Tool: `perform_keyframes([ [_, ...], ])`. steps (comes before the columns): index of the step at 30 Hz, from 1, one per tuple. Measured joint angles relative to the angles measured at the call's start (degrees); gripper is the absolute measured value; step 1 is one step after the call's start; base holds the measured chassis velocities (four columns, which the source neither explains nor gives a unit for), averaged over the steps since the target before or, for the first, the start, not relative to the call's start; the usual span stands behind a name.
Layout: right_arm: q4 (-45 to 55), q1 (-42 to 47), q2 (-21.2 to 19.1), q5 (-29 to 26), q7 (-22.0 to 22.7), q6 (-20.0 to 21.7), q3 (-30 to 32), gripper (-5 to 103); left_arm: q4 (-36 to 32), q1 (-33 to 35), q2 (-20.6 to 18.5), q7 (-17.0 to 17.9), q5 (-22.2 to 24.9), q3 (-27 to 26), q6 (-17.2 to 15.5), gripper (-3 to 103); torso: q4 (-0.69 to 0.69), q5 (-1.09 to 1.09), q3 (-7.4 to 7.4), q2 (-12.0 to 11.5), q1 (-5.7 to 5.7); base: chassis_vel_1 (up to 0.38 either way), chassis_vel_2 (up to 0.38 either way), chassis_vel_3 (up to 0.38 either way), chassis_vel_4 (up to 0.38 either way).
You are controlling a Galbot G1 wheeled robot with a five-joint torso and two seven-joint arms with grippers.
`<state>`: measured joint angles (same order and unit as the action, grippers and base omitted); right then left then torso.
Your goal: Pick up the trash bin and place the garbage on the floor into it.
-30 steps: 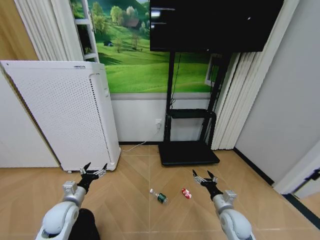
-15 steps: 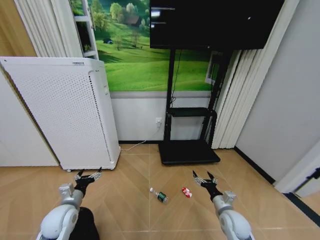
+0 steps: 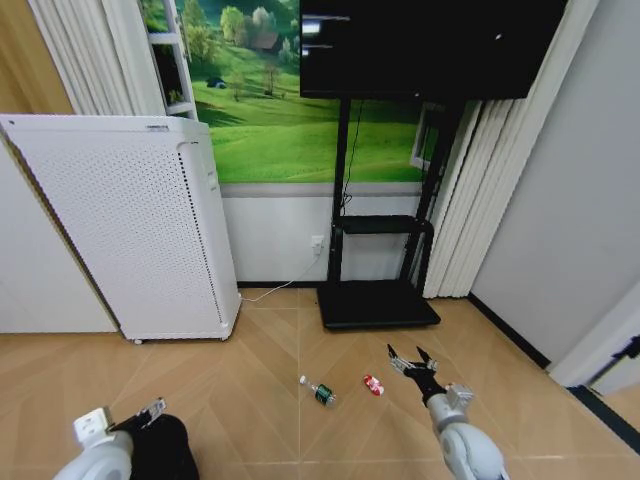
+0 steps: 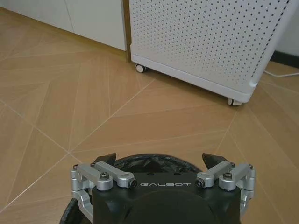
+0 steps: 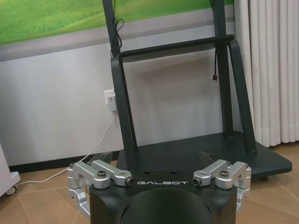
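**Operator:** Report the position and jaw state of the left gripper [image 4: 159, 161].

**Technician:** It is hanging low over the trash bin [image 4: 140, 163], whose dark rim is showing directly beyond the fingertips in the left wrist view. The jaws are standing spread apart and gripping nothing. In the head view the left gripper [image 3: 150, 411] is sitting at the lower left, just above the bin [image 3: 165, 450].

**Operator:** And the right gripper [image 3: 413, 361]?

**Technician:** It is reaching forward over the floor [image 3: 250, 390] at the lower right, fingers splayed wide and empty. Its wrist camera is facing the black TV stand [image 5: 187, 154] against the wall.

**Operator:** Where is the garbage lying?

**Technician:** The small bottle [image 3: 318, 391] with the green label is lying on its side on the boards, near the centre. A red-and-white wrapper [image 3: 372, 385] is lying just beside it, between the bottle and the right gripper. Both items are well apart from the bin. The white perforated appliance [image 3: 130, 230] is standing behind the bin, on castors, against the wall.
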<state>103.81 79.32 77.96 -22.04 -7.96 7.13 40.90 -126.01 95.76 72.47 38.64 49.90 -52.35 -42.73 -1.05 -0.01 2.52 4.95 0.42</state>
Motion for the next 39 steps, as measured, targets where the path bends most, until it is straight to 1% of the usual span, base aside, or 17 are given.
perform_keyframes([
  [4, -0.76, 0.00, 0.06, -0.19, 0.52, 0.00, 0.08, 100, -2.58, 5.42, -1.03, -0.82, -0.41, -2.29, 0.18, 100, -0.01, 0.00, 0.06, 0.08, 0.02, 0.000, 0.000, 0.000, 0.000],
  [7, -1.02, -0.01, 0.04, -0.18, 0.64, 0.00, 0.07, 100, -3.66, 7.44, -1.54, -0.92, -0.31, -3.41, 0.26, 100, -0.01, 0.00, 0.08, 0.10, 0.03, 0.000, 0.000, 0.000, 0.000],
  [8, -1.18, 0.00, 0.00, -0.18, 0.72, 0.00, 0.07, 100, -4.43, 9.13, -2.14, -1.58, -0.07, -4.52, 0.29, 100, -0.01, 0.00, 0.09, 0.12, 0.03, 0.000, 0.000, 0.000, 0.000],
  [11, -1.70, 0.03, -0.14, -0.18, 0.86, -0.01, 0.13, 100, -5.23, 13.65, -4.31, -5.76, 0.16, -9.39, 0.37, 100, 0.00, 0.02, 0.12, 0.15, 0.03, 0.000, 0.000, 0.000, 0.000],
  [12, -1.70, 0.03, -0.14, -0.18, 0.86, -0.01, 0.13, 100, -5.23, 13.65, -4.31, -5.76, 0.16, -9.39, 0.37, 100, 0.00, 0.02, 0.12, 0.15, 0.03, 0.000, 0.000, 0.000, 0.000],
  [14, -1.91, 0.25, -0.12, -0.18, 1.11, -0.24, 0.60, 100, -3.56, 16.20, -5.89, -10.71, -0.46, -13.08, 0.43, 100, -0.01, 0.01, 0.14, 0.19, 0.04, 0.000, 0.000, 0.000, 0.000],
  [15, -1.91, 0.25, -0.12, -0.18, 1.11, -0.24, 0.60, 100, -3.56, 16.20, -5.89, -10.71, -0.46, -13.08, 0.43, 100, -0.01, 0.01, 0.14, 0.19, 0.04, 0.000, 0.000, 0.000, 0.000],
  [17, -2.10, 0.40, -0.09, -0.19, 1.39, -0.48, 0.73, 100, -1.05, 17.10, -6.42, -14.75, -2.70, -14.77, 0.68, 100, -0.02, 0.00, 0.16, 0.21, 0.05, 0.000, 0.000, 0.000, 0.000],
  [18, -2.24, 0.42, -0.07, -0.19, 1.43, -0.61, 0.73, 100, 0.21, 17.15, -6.45, -16.08, -3.85, -15.04, 1.12, 100, -0.01, 0.00, 0.16, 0.21, 0.05, 0.000, 0.000, 0.000, 0.000],
  [19, -2.24, 0.42, -0.07, -0.19, 1.43, -0.61, 0.73, 100, 0.21, 17.15, -6.45, -16.08, -3.85, -15.04, 1.12, 100, -0.01, 0.00, 0.16, 0.21, 0.05, 0.000, 0.000, 0.000, 0.000],
  [20, -2.35, 0.42, -0.03, -0.18, 1.51, -0.71, 0.73, 100, 1.99, 17.10, -6.44, -17.68, -4.73, -15.09, 1.65, 100, 0.00, -0.01, 0.18, 0.23, 0.05, 0.000, 0.000, 0.000, 0.000],
  [21, -2.35, 0.42, -0.03, -0.18, 1.51, -0.71, 0.73, 100, 1.99, 17.10, -6.44, -17.68, -4.73, -15.09, 1.65, 100, 0.00, -0.01, 0.18, 0.23, 0.05, 0.000, 0.000, 0.000, 0.000],
  [23, -2.46, 0.41, -0.01, -0.18, 1.68, -0.77, 0.67, 100, 3.82, 16.74, -6.14, -19.35, -5.44, -14.50, 1.84, 100, -0.01, 0.00, 0.19, 0.25, 0.06, 0.000, 0.000, 0.000, 0.000],
  [29, -3.15, 0.16, -0.06, -0.16, 1.74, -1.05, 0.63, 100, 5.12, 16.04, -4.98, -19.98, -7.59, -12.54, 1.49, 100, -0.01, 0.00, 0.21, 0.27, 0.07, 0.000, 0.000, 0.000, 0.000],
  [34, -3.34, 0.24, 0.11, -0.15, 1.74, -1.24, 0.93, 100, 5.42, 16.04, -4.57, -19.99, -8.02, -11.68, 1.28, 100, -0.01, 0.01, 0.22, 0.29, 0.07, 0.000, 0.000, 0.000, 0.000],
  [35, -3.51, 0.47, 0.25, -0.14, 1.74, -1.46, 1.19, 100, 6.39, 15.54, -4.28, -19.95, -8.34, -10.51, 1.25, 100, -0.01, 0.01, 0.23, 0.30, 0.07, 0.000, 0.000, 0.000, 0.000],
  [39, -3.98, 0.56, 0.25, -0.03, 1.75, -1.61, 1.23, 100, 7.73, 14.76, -4.08, -19.99, -8.86, -9.51, 1.24, 100, -0.01, 0.01, 0.24, 0.31, 0.07, 0.000, 0.000, 0.000, 0.000],
])
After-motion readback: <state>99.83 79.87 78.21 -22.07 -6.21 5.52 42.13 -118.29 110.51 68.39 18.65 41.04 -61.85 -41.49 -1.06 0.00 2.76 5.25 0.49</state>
